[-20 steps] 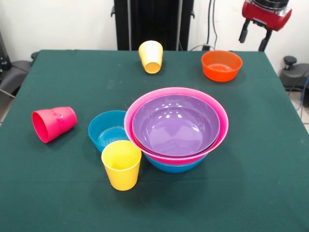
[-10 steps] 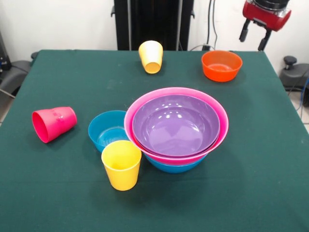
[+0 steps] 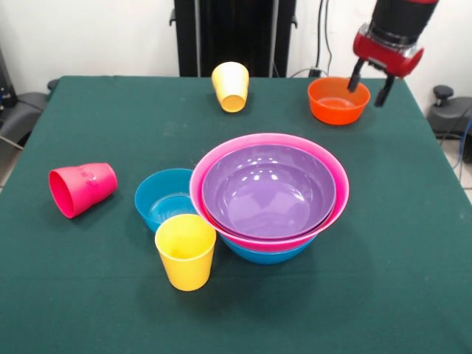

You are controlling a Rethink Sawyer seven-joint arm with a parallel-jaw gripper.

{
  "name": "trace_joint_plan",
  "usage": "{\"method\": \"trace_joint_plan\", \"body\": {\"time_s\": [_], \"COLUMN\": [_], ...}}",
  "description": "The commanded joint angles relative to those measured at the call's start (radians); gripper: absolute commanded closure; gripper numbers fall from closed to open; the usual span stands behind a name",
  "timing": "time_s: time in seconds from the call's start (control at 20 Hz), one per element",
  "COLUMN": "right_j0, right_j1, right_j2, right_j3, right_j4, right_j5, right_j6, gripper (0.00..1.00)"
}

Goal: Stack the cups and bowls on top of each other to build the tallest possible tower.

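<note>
At the upper right of the frame, my hand [image 3: 367, 85] hangs open and empty, its two fingers straddling the right rim of the small glossy orange plastic bowl [image 3: 338, 100]. The tower [image 3: 269, 195] at centre holds only a purple bowl in the big pink one over a blue one. The small blue bowl [image 3: 164, 199], the upright yellow cup [image 3: 185, 251], the tipped yellow cup [image 3: 231, 86] and the red-pink cup [image 3: 81, 189] lie loose on the green worktop [image 3: 88, 295], so I judge most stacking remains.

A robot lab: green-clothed table [image 3: 88, 295], black pedestal [image 3: 234, 33], wall cables [image 3: 322, 33]
</note>
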Motion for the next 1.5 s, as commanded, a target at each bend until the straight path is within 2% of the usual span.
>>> {"method": "trace_joint_plan", "body": {"time_s": [0.05,0.35,0.7,1.1,1.5], "right_j0": [-0.027,-0.029,-0.020,-0.017,0.005], "right_j1": [0.125,0.149,0.143,0.146,0.155], "right_j2": [0.118,0.105,0.103,0.118,0.140], "right_j3": [-0.003,-0.024,-0.031,-0.023,-0.029], "right_j4": [0.036,0.035,0.037,0.046,0.079], "right_j5": [-0.098,-0.093,-0.067,-0.084,-0.097], "right_j6": [0.194,0.183,0.182,0.193,0.225], "gripper": [0.00,0.00,0.00,0.00,0.00]}}
